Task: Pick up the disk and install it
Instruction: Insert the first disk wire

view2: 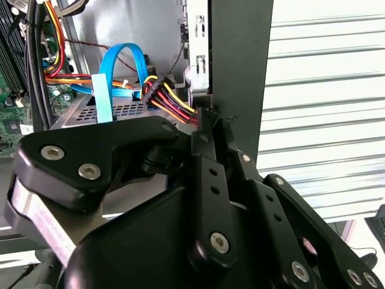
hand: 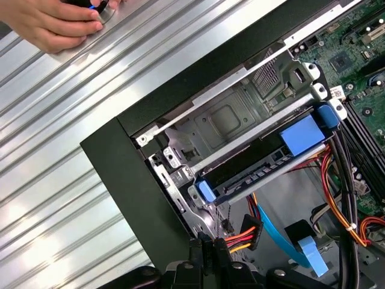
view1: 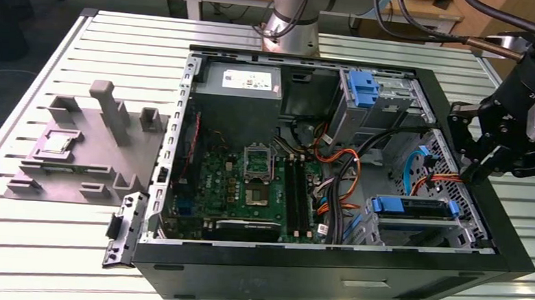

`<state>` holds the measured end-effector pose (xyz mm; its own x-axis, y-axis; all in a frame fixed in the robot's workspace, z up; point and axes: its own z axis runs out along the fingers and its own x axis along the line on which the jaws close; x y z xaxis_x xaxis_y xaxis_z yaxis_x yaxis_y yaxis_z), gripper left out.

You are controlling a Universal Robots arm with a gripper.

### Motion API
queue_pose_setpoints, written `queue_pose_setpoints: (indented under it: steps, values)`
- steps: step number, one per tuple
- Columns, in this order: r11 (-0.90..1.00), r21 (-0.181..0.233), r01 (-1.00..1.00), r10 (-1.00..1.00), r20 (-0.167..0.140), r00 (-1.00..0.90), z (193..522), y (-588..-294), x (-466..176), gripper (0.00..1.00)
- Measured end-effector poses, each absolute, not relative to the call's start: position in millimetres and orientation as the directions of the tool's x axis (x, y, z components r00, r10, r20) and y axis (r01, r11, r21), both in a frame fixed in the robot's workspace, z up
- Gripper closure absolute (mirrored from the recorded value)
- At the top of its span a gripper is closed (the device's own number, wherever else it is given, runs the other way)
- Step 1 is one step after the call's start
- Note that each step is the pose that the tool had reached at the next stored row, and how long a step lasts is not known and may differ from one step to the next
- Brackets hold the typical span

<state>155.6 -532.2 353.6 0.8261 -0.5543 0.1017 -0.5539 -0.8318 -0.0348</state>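
My gripper (view1: 480,176) hangs by the case (view1: 484,202) wall; I cannot tell its opening. The disk (hand: 271,158) looks stiff, heavy; I'd grip its blue rails.

Before me an open computer case (view1: 316,262) lies on the slatted bench (view1: 61,249), motherboard (view1: 247,190) exposed. A grey fixture block (view1: 75,154) stands at the exterior view's left, beside the case.

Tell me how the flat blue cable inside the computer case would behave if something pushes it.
The blue cable would probably bend aside rather than resist, because it already arches in a loose loop. It looks thin and flat, so it is likely light and floppy.
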Motion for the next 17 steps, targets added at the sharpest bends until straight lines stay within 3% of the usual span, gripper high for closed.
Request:
queue_pose_setpoints:
  steps: [9, 11, 12, 17]
  values:
    - [-0.834, -0.035, -0.551, -0.552, 0.102, 0.828, 353.7, -532.2, 155.6, 0.78]
    - [-0.834, -0.035, -0.55, -0.551, 0.103, 0.828, 353.6, -532.2, 155.6, 0.76]
    - [-0.835, -0.035, -0.549, -0.55, 0.103, 0.829, 353.5, -532.2, 155.6, 0.7]
    - [-0.839, -0.04, -0.543, -0.543, 0.114, 0.832, 352.8, -532.3, 155.0, 0.7]
